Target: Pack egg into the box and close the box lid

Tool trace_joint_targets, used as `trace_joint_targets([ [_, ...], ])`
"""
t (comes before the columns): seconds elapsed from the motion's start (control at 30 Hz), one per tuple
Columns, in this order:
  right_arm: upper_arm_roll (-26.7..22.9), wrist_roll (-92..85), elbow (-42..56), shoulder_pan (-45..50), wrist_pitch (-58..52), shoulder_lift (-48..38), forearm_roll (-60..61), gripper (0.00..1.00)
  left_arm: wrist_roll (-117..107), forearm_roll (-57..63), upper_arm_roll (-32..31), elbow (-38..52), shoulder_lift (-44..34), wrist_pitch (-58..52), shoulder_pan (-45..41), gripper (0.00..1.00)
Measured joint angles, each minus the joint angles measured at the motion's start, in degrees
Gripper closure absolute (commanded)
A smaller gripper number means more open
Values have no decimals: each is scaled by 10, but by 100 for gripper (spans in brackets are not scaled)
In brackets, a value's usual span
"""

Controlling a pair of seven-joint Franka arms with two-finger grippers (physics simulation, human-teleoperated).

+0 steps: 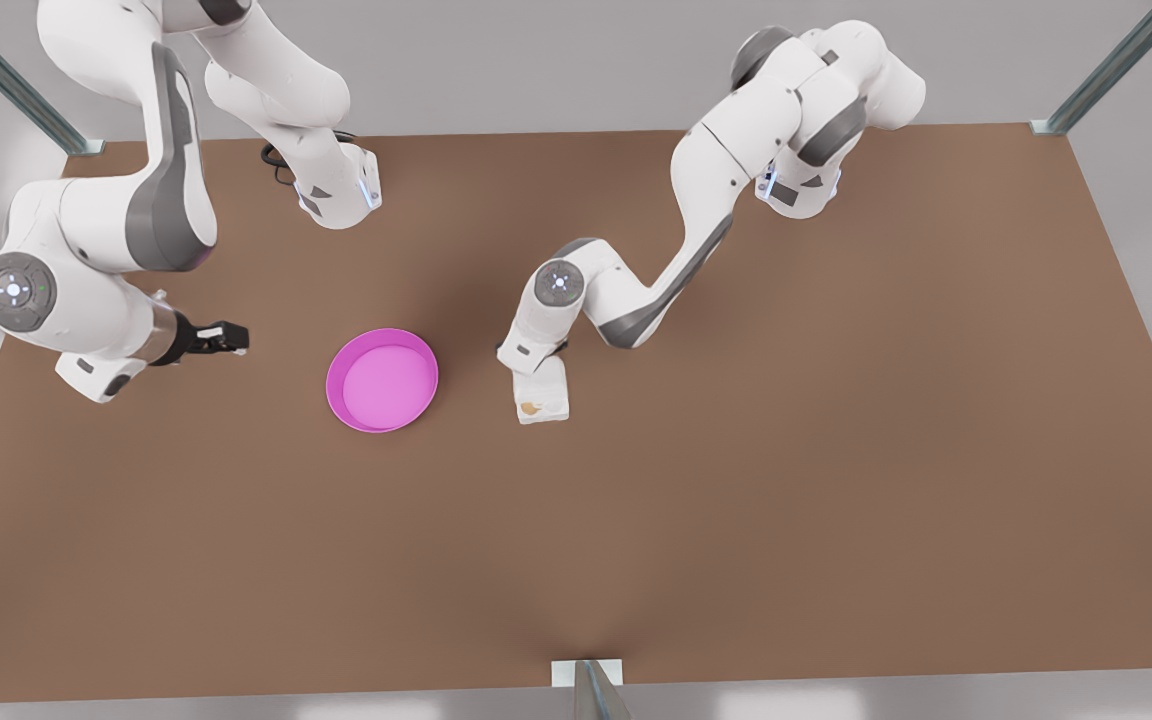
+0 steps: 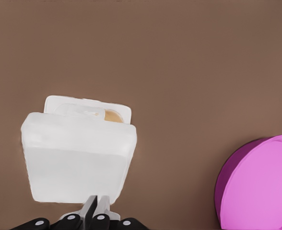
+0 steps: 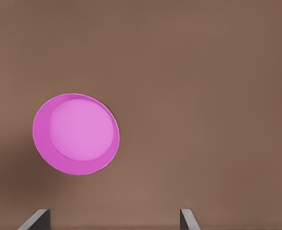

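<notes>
The left gripper (image 2: 96,211) is sitting right at the near edge of the box lid (image 2: 78,165), its two fingers pressed together with no gap between them, touching or all but touching the lid's rim, pushing rather than pinching by the look of it. The lid is standing partly raised over the box (image 1: 542,392), tilted across the cup tray, so the closing step looks to be under way and not yet finished. Just past the lid's far edge the egg (image 2: 113,115) is peeking out, seated in one of the cups; in the front view it is showing as a tan spot (image 1: 530,407) on the side of the box facing the tabletop's near edge. My guess is that the thin white lid is light and a bit springy at the hinge, so a steady push on its free edge should serve better than a grip; the egg is fragile, so the lid wants easing down, not slamming. Farther off, toward the tabletop's left edge, the right gripper (image 1: 226,338) is waiting with its fingers (image 3: 35,220) spread wide, looking down on the pink plate (image 3: 76,134), which is sitting well apart from the box.
</notes>
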Motion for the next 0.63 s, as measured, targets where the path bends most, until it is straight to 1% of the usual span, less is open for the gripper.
trace_joint_targets([
  [0.03, 0, 2, 0, 0, 0, 1, 0, 0, 0, 1, -2, 6, -6, -7, 14, 75],
  [0.07, 0, 3, 0, 0, 0, 1, 1, 0, 1, 1, -3, 12, -25, -25, 36, 73],
  [0.1, 0, 5, 0, 1, 0, 0, 1, 0, 2, 1, -4, 17, -54, -53, 62, 29],
  [0.13, 0, 6, 1, 1, 0, 0, 1, 0, 3, 4, -4, 19, -95, -91, 98, 0],
  [0.2, 0, 9, 4, 1, 0, -2, 1, 0, 13, 27, -4, 34, -160, -179, 179, 0],
  [0.27, 0, 11, 11, 1, 0, -5, 0, 0, 49, 49, -2, 79, -181, -274, 240, 0],
  [0.3, 0, 12, 14, 1, 0, -6, 0, 0, 76, 60, 7, 75, -205, -315, 256, 0],
  [0.37, 0, 14, 19, 1, 0, -9, -1, 0, 135, 69, 56, 24, -279, -373, 260, 0],
  [0.43, 0, 16, 25, 1, 0, -10, -1, 0, 187, 62, 77, 11, -310, -416, 259, 0],
  [0.5, 0, 17, 27, 1, 0, -10, -1, 0, 234, 50, 94, 10, -322, -447, 261, 0],
  [0.63, 0, 20, 28, 1, 0, -10, -1, 0, 313, 39, 100, 11, -325, -486, 260, 0],
])
